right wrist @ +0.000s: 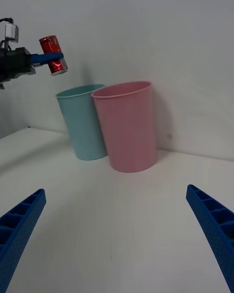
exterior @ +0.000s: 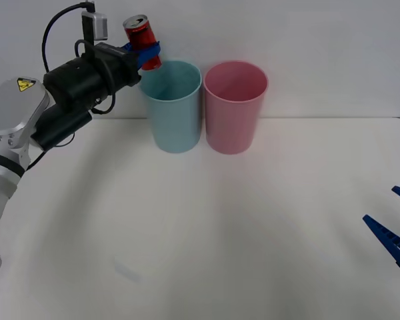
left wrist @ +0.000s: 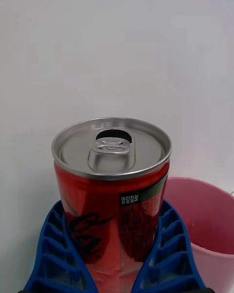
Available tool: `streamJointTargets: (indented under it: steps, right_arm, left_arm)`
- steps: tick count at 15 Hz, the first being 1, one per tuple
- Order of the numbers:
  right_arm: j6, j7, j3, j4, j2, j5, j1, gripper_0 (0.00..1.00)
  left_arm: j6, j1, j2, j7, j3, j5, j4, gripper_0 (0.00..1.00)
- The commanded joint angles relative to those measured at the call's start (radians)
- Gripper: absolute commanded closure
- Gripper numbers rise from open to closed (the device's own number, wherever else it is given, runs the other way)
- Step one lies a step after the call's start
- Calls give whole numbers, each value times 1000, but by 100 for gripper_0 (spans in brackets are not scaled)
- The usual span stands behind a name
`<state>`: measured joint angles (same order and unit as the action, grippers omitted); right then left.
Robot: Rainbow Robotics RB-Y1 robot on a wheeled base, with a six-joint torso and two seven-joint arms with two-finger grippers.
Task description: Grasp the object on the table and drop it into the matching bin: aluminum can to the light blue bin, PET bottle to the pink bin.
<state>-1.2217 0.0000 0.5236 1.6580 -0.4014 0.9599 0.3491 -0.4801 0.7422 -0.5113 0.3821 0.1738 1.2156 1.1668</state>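
Waiting well above the near right edge of the desk (exterior: pixel 253 253), right pincer (exterior: pixel 395 223) idle, fingers spread wide, nothing held; farther back left pincer (exterior: pixel 147 55) clamped on the aluminum can (exterior: pixel 142 41), lifted well off the desk, tilted, just above the near-left rim of the light blue bin (exterior: pixel 174 107); pink bin (exterior: pixel 235 107) touching beside it; grasp and lift done; left: shift slightly over the blue opening and release.

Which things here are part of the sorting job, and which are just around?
Job:
- aluminum can, held by left gripper above the light blue bin
- pink bin
- table

Not in use:
- right gripper, open, idle over the table
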Motion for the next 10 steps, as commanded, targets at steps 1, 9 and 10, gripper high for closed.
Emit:
streamJointTargets:
  steps: [1, 9, 10]
  right_arm:
    - [0, 0, 0, 0, 0, 0, 0, 0]
    - [0, 0, 0, 0, 0, 0, 0, 0]
    - [0, 0, 0, 0, 0, 0, 0, 0]
  left_arm:
    - [-2, 92, 16, 3, 33, 4, -118, 97]
    - [8, 144, 70, 3, 33, 54, -184, 88]
    - [8, 144, 70, 1, 33, 54, -184, 61]
